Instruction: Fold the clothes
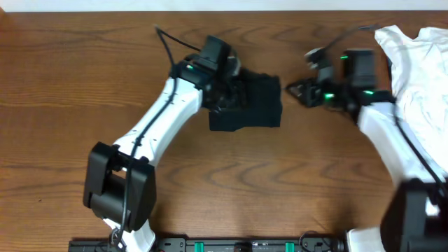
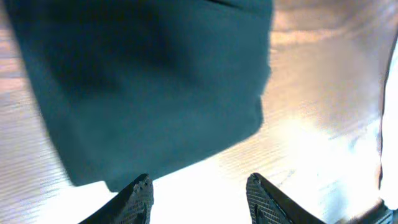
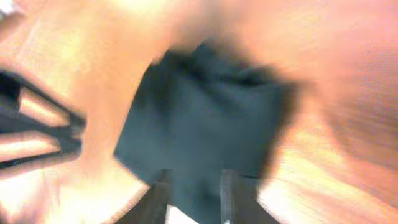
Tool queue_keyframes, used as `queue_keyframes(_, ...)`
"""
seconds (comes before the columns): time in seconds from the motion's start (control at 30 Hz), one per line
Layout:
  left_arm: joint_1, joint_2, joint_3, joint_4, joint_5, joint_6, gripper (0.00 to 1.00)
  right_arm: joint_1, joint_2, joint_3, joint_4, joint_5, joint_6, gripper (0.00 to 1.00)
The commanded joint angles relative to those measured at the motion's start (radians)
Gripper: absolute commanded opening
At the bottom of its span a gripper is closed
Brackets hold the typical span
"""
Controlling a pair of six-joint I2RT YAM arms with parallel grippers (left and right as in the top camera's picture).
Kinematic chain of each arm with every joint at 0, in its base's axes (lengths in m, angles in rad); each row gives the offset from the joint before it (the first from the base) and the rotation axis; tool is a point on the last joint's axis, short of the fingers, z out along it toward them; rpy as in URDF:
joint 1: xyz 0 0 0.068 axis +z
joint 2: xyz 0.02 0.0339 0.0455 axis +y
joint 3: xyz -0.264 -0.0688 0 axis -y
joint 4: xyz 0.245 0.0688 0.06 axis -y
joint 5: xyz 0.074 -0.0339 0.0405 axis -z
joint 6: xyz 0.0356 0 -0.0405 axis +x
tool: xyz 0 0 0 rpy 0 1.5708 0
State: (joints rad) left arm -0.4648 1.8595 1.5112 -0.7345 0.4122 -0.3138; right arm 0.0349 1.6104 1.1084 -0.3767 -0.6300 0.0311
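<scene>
Dark garment (image 1: 255,105): folded into a compact, near-rectangular block. It lies flat on the wooden tabletop (image 1: 63,84), just toward 12 o'clock from centre.

White garment (image 1: 420,63): unfolded and rumpled, at the 2 o'clock corner, beside the right arm.

Left claw (image 2: 199,190): fingers apart, nothing between them, at the 9 o'clock edge of the dark garment.

Right claw (image 3: 194,186): fingers apart and empty. It sits at 3 o'clock of the dark garment, near it but apart from it. The right wrist view is blurred.
</scene>
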Motion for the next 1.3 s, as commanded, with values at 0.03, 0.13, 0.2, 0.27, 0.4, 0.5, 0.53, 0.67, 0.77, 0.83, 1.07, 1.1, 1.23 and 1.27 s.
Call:
queue_keyframes(0.03,-0.077,0.029,0.006,0.065,-0.006,0.004,0.46,-0.108,-0.056,0.001,-0.017,0.256,0.058,0.63)
queue_keyframes(0.13,-0.123,0.043,0.006,0.143,-0.098,-0.04,0.26,-0.159,-0.053,0.0,-0.043,0.356,0.058,0.95)
queue_keyframes(0.2,-0.146,0.057,0.006,0.186,-0.204,-0.077,0.19,-0.179,-0.051,0.0,-0.072,0.397,0.058,0.99)
queue_keyframes(0.27,-0.162,0.077,0.006,0.229,-0.26,-0.088,0.15,-0.192,-0.051,0.0,-0.092,0.398,0.058,0.99)
queue_keyframes(0.4,-0.178,0.123,0.006,0.301,-0.264,-0.089,0.15,-0.195,-0.051,0.0,-0.12,0.401,0.058,0.99)
queue_keyframes(0.5,-0.184,0.172,0.006,0.329,-0.265,-0.098,0.15,-0.195,-0.05,0.0,-0.122,0.401,0.058,0.99)
queue_keyframes(0.53,-0.185,0.19,0.006,0.334,-0.264,-0.104,0.15,-0.195,-0.05,0.0,-0.122,0.402,0.058,0.99)
queue_keyframes(0.67,-0.188,0.249,0.006,0.341,-0.264,-0.107,0.15,-0.195,-0.05,0.0,-0.122,0.401,0.058,0.99)
queue_keyframes(0.77,-0.187,0.266,0.006,0.317,-0.27,-0.106,0.15,-0.195,-0.05,0.0,-0.122,0.402,0.058,0.99)
queue_keyframes(0.83,-0.187,0.265,0.006,0.269,-0.276,-0.097,0.15,-0.195,-0.05,0.0,-0.122,0.401,0.058,0.99)
queue_keyframes(1.07,-0.187,0.265,0.007,0.037,-0.357,0.117,0.15,-0.195,-0.05,0.0,-0.122,0.401,0.058,0.99)
queue_keyframes(1.1,-0.187,0.265,0.007,0.002,-0.403,0.145,0.15,-0.195,-0.05,0.0,-0.122,0.401,0.058,0.99)
queue_keyframes(1.23,-0.187,0.262,0.007,-0.042,-0.511,0.168,0.17,-0.195,-0.05,0.0,-0.122,0.401,0.058,0.99)
queue_keyframes(1.27,-0.187,0.257,0.01,-0.038,-0.51,0.167,0.17,-0.195,-0.05,0.0,-0.122,0.401,0.058,0.99)
